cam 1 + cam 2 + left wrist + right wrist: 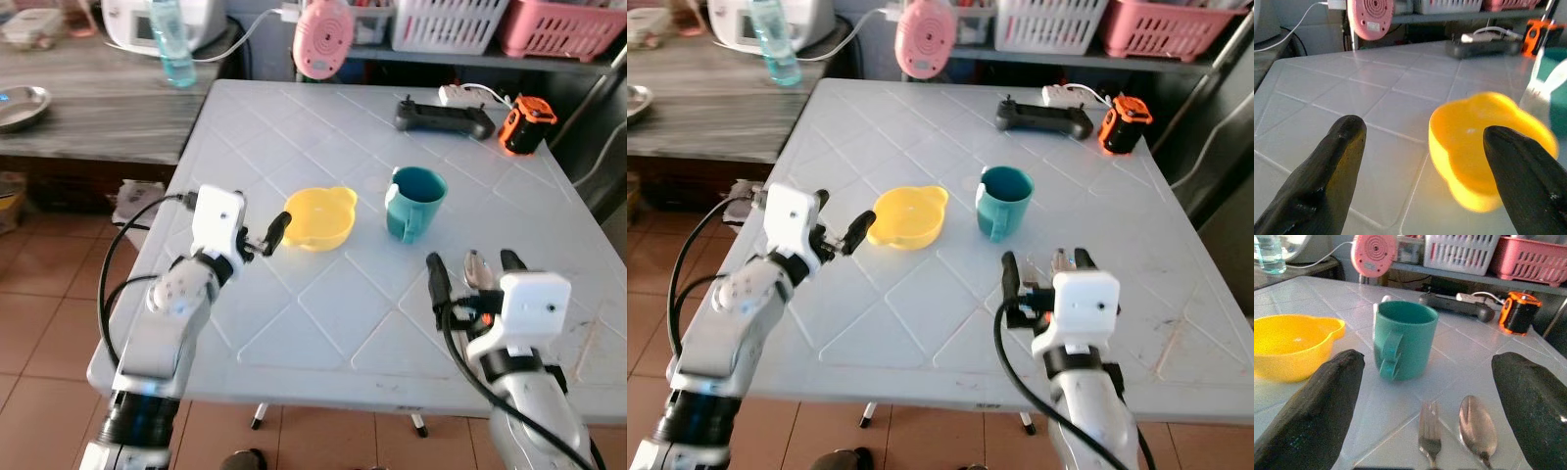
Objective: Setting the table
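The yellow bowl (319,217) sits mid-table beside the teal mug (415,201), with the left gripper (1425,161) spread wide just before it. The right gripper (1425,396) is spread over the fork (1429,435) and spoon (1477,427). The bowl looks light, stiff plastic; I would pinch its rim

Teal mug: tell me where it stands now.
The teal mug stands upright mid-table, just right of the yellow bowl, with the fork and spoon lying nearer the robot.
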Motion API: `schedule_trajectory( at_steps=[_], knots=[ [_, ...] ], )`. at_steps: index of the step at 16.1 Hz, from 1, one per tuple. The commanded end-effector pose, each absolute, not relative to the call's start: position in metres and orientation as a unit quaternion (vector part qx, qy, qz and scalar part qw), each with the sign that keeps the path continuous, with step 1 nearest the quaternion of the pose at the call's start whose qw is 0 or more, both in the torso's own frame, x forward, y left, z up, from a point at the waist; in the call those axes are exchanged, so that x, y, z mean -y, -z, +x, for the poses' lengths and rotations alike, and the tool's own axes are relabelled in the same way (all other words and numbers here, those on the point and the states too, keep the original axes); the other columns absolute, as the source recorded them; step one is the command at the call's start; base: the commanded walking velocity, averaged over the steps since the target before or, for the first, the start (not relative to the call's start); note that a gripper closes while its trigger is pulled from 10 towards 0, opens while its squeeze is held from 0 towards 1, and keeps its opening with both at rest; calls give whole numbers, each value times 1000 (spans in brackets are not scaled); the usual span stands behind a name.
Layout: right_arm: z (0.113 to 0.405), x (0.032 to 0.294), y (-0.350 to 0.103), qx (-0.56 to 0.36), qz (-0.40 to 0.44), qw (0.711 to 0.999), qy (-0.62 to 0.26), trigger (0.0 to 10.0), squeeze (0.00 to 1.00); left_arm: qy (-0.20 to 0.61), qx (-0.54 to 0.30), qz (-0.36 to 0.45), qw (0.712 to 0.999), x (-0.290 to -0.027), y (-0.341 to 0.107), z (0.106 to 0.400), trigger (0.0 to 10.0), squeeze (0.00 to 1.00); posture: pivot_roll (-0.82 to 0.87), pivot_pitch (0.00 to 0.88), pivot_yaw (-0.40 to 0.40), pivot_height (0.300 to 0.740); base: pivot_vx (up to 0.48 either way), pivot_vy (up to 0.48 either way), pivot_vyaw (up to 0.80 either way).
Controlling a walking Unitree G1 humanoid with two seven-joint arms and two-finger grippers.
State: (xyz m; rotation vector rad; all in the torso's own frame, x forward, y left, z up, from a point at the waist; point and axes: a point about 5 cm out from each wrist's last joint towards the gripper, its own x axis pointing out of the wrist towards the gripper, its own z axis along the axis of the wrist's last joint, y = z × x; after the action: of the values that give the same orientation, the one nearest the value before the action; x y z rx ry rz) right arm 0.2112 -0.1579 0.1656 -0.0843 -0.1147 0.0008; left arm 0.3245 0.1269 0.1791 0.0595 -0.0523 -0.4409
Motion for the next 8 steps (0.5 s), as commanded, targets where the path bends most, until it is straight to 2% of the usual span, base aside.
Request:
schedule_trajectory(
  at_steps=[1,3,5,8],
  knots=[
    [209,159,-168,58,-43,997,-2,10000,0,234,14,12,972,-119,-183,328,10000,0,95,145,-21,740,0,0,0],
    [210,158,-170,62,-40,997,-2,10000,0,226,3,-32,973,-114,-191,334,10000,0,90,147,-13,740,0,0,0],
    [209,152,-170,62,-29,998,-7,10000,0,232,2,-33,972,-105,-203,344,10000,0,87,154,-7,740,0,0,0],
    [206,149,-169,57,-24,998,-13,10000,0,240,-35,-10,970,-103,-196,351,10000,0,78,164,4,740,0,0,0]
  ],
)
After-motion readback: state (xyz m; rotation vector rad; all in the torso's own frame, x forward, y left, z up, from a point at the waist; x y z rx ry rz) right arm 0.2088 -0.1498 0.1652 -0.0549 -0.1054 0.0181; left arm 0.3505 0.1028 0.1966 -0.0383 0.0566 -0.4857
